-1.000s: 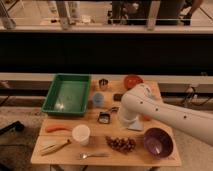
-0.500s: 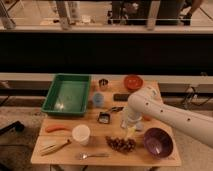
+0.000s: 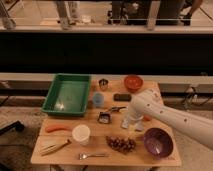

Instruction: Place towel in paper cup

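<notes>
The white paper cup (image 3: 81, 134) stands upright at the front left of the wooden table (image 3: 165, 159). My gripper (image 3: 131, 120) is at the end of the white arm that reaches in from the right, low over the table's middle right. A pale, crumpled thing that looks like the towel (image 3: 132, 124) sits right at the gripper, partly hidden by the arm. The gripper is a few hand widths to the right of the cup and slightly behind it.
A green tray (image 3: 67, 94) sits at the back left. A blue cup (image 3: 98, 99), metal cup (image 3: 103, 83), red bowl (image 3: 133, 81) and black item (image 3: 122, 97) lie behind. A purple bowl (image 3: 158, 142), grapes (image 3: 121, 144), fork (image 3: 92, 155), banana (image 3: 55, 146) and carrot (image 3: 57, 128) line the front.
The arm has moved down and a little to the right. The red bowl still shows in full. The pale thing has stayed under the gripper.
</notes>
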Tool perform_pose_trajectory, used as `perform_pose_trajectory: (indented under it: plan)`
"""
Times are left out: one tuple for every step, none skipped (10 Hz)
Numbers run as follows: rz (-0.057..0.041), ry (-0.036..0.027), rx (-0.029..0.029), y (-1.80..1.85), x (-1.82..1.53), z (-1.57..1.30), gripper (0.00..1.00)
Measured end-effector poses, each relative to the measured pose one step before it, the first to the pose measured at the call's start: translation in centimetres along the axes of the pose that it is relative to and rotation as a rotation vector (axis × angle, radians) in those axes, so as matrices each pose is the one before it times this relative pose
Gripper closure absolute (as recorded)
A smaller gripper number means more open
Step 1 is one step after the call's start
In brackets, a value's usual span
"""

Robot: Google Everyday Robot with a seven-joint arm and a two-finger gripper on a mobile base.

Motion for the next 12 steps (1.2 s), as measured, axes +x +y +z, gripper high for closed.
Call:
perform_pose_trajectory:
  plan:
    - [0.01743,0.00436,0.0055,-0.454,0.491,0.08,0.2]
    - [0.02318,0.01385,0.00649,-0.013,1.193,-0.227,0.2]
    - [0.0138,0.00941,0.00316,0.044,0.775,-0.217,0.2]
    - [0.01531,0.00922,0.00268,-0.061,0.677,-0.297,0.2]
    - [0.01612,0.01013,-0.00381,0.013,0.749,-0.159,0.2]
    - [0.01547,0.0033,-0.00231,0.133,0.65,-0.027,0.21]
    - [0.0138,0.00291,-0.00836,0.415,0.629,0.223,0.25]
    - [0.00748,0.00204,-0.00943,0.287,0.347,0.368,0.31]
    - [0.00332,-0.00242,-0.00745,0.099,0.027,0.485,0.31]
    - [0.00534,-0.00227,-0.0093,0.232,0.149,0.576,0.34]
    - [0.01104,-0.00238,-0.01137,0.393,0.409,0.603,0.4]
    - [0.00513,-0.00154,-0.00819,0.269,0.277,0.184,0.51]
